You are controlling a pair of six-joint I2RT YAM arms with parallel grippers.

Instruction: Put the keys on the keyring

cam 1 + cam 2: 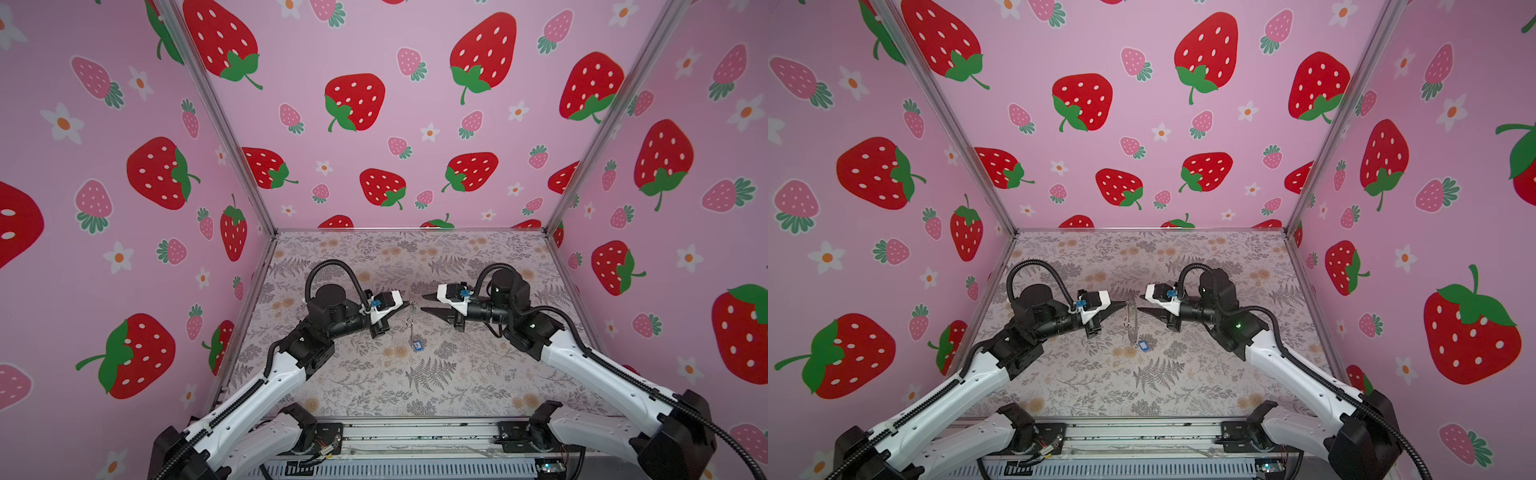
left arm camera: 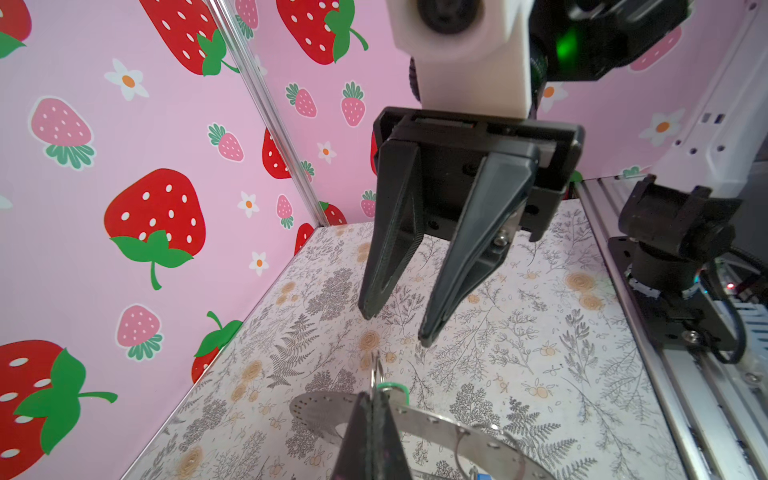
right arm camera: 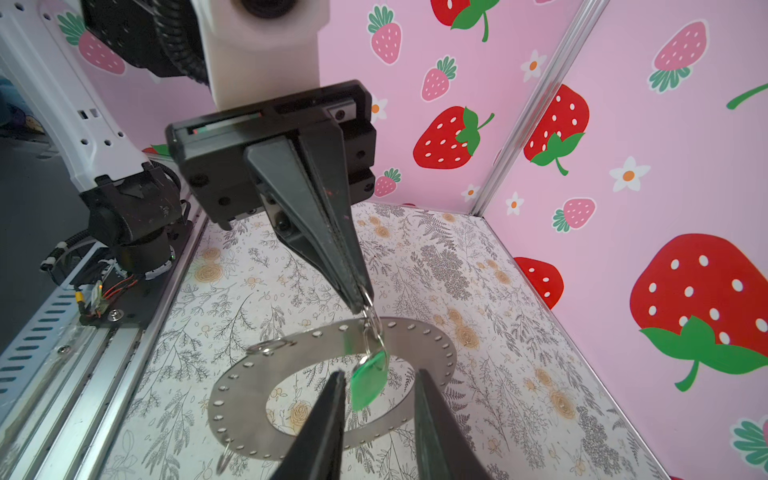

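My left gripper (image 1: 409,306) is shut on the rim of the keyring (image 3: 291,345), a flat grey metal ring with small holes, and holds it above the table. In both top views the keyring (image 1: 1132,318) hangs edge-on. A green key (image 3: 370,380) dangles from a small wire loop (image 3: 371,320) right at the left fingertips. My right gripper (image 3: 379,372) is open, and the green key hangs loose just beyond its fingertips. A blue key (image 1: 417,345) hangs at the keyring's lower edge, well above the table. In the left wrist view the right gripper (image 2: 397,326) faces the keyring (image 2: 440,424) from close by.
A floral-patterned table (image 1: 374,386) lies under both arms. Pink strawberry walls (image 1: 124,166) close it in on the left, back and right. An aluminium rail (image 1: 415,436) with both arm bases runs along the front edge.
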